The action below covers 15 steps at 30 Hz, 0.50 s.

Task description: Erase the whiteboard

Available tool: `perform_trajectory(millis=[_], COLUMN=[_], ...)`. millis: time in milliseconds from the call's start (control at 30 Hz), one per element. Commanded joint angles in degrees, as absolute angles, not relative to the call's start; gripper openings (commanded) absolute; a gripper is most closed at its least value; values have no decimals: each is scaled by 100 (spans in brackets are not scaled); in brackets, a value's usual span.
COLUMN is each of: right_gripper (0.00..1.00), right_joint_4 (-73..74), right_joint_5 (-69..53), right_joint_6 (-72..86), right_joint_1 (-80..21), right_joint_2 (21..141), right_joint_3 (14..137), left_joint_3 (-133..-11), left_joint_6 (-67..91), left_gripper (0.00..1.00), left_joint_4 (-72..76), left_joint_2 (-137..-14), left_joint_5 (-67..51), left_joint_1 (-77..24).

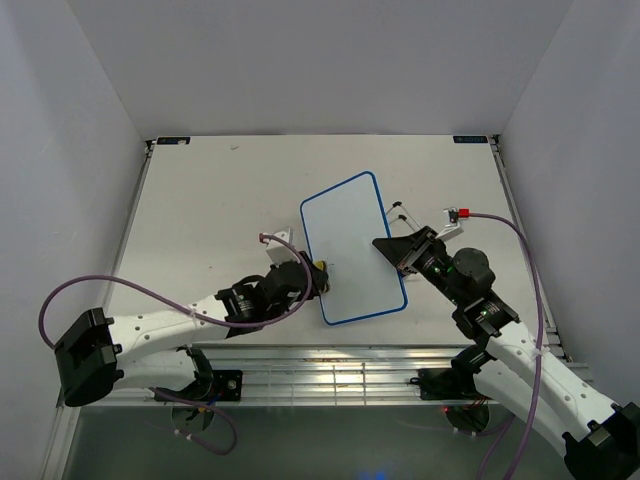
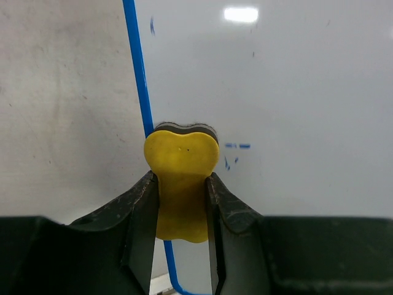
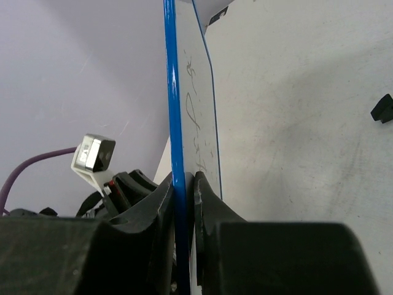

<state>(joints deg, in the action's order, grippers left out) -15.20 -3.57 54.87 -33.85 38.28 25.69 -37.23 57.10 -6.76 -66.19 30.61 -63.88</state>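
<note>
The whiteboard (image 1: pixel 352 250) is a white board with a thin blue rim, held up tilted above the middle of the table. My right gripper (image 1: pixel 392 248) is shut on its right edge; in the right wrist view the blue rim (image 3: pixel 174 123) runs edge-on between the jaws, with faint marks on the board face. My left gripper (image 1: pixel 312 272) is shut on a yellow eraser (image 2: pixel 181 178), which presses on the board's left rim (image 2: pixel 140 80). A few small blue marks (image 2: pixel 236 147) remain just right of the eraser.
The small white bracket (image 1: pixel 279 238) left of the board is the camera mount on my left arm. The white part with a red tip (image 1: pixel 457 216) right of the board is the camera mount on my right arm, and a thin wire stand (image 1: pixel 401 213) is beside the board's right edge. A small black piece (image 3: pixel 382 108) rests on the table.
</note>
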Motion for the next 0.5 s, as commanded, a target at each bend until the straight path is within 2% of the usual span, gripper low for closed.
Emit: perform_trajectory(millis=[0, 233, 467], right_gripper=[8, 8, 8], right_joint_4=[-3085, -3138, -3112], right_joint_5=[-1002, -1072, -949], right_joint_6=[6468, 6592, 6548], right_joint_1=[-3489, -3489, -3489], right_joint_2=[3542, 3437, 3454], right_joint_3=[2813, 2575, 2671], left_joint_3=[-4025, -4464, -4387], left_joint_6=[5125, 4404, 4596], left_gripper=[0, 0, 0], left_joint_4=[-397, 184, 316], left_joint_2=[-6609, -6855, -7119], left_joint_5=[2822, 2523, 2153], left_joint_1=[-6004, -5774, -5862])
